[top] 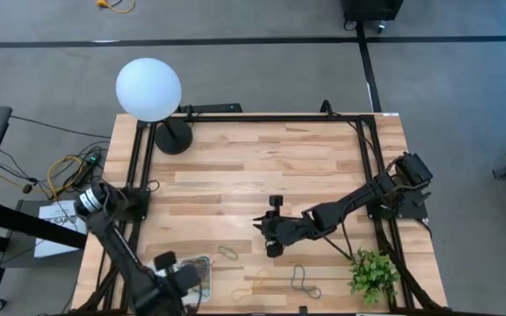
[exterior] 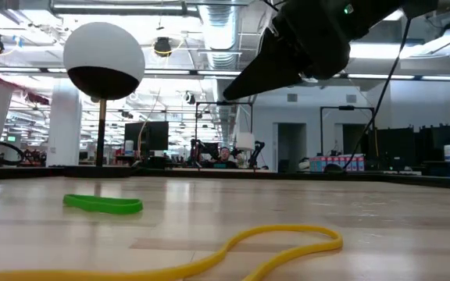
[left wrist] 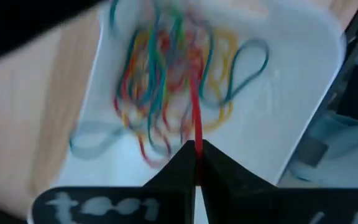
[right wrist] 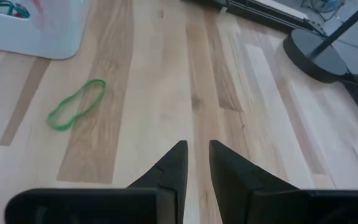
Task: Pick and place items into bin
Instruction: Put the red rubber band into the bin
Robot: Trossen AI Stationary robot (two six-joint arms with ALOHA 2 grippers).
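The bin [top: 207,262] is a shallow white tray near the table's near left corner, holding a heap of coloured rubber bands [left wrist: 166,81]. My left gripper [left wrist: 196,146] hovers over it [top: 187,281], shut on a red band. Three bands lie flat on the wood: a green one [top: 228,253], a yellow one [top: 257,283] and a greyish one [top: 301,279]. My right gripper [right wrist: 194,155] is above the table's middle [top: 260,226], pointing left, open by a narrow gap and touching nothing. The green band [right wrist: 76,102] lies ahead of it, the bin's corner [right wrist: 42,34] beyond. My left gripper pinches a red band [left wrist: 195,124] between its two fingertips, coming from above and pointing down into the bin. The band runs in a straight line from the fingertips to the heap of bands, where its other end lies.
A white globe lamp [top: 149,88] stands on a black base [top: 174,139] at the far left corner. A green leafy plant [top: 372,272] sits at the near right corner. Black frame rails run along the table's sides. Bare wood stretches across the far half.
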